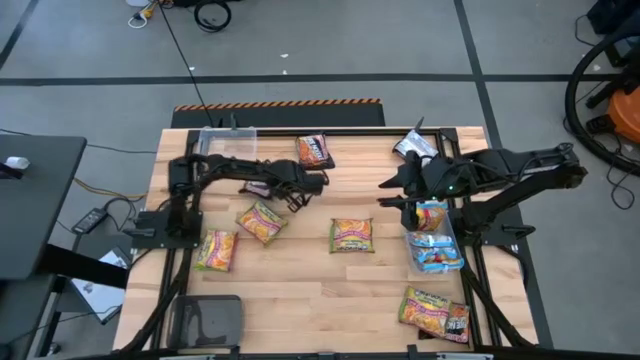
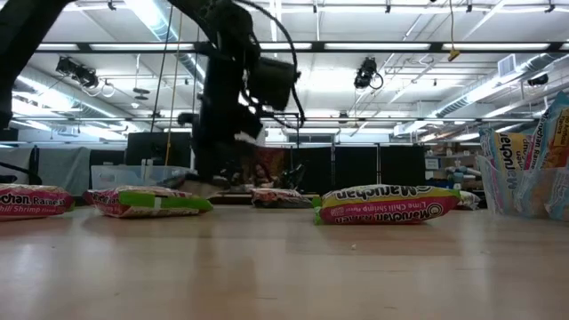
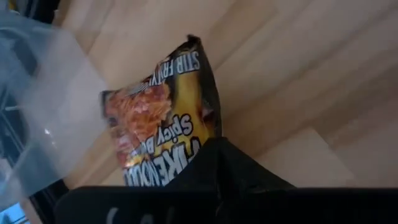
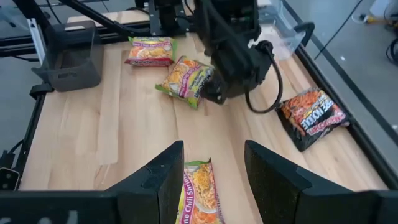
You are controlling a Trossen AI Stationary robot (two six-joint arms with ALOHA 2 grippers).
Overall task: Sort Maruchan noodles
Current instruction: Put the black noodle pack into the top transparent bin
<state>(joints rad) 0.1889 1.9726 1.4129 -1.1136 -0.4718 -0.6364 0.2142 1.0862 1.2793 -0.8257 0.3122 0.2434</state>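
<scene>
- Left claw (image 1: pixel 298 192): out over the middle of the wooden surface (image 1: pixel 300 290), low, next to the orange-yellow packet (image 1: pixel 261 221). Fingers look to be clamped on a dark packet (image 3: pixel 163 134) ("Spicy", stir-fry print) in the left wrist view; the grip point is hidden behind the claw body, so holding is likely, not certain.
- Right claw (image 1: pixel 392 190): hanging above the surface right of centre, fingers (image 4: pixel 163 180) partly open, nothing between them. The lime chili shrimp packet (image 1: pixel 351 235) lies just below it in the right wrist view.
- Noodle packets on the surface:
  - another dark packet (image 1: pixel 314 151) at the far edge, flat, near the empty clear bin (image 1: pixel 226 140).
  - orange-yellow packet mid-left, skewed; a second one (image 1: pixel 216 250) nearer the left arm's base.
  - lime chili shrimp packet at centre, flat.
  - silver packet (image 1: pixel 413 146) at far right, close to the right arm.
  - two packets (image 1: pixel 434 312) at near right, one orange-yellow, one dark, touching.
- Right clear bin (image 1: pixel 440 262) holds several packets on edge, blue and yellow ones visible.
- Dark grey tray (image 1: pixel 207 318) sits at the near-left corner.
- Low view: packets lie flat in a row, with the left arm (image 2: pixel 233 89) coming down behind them.
</scene>
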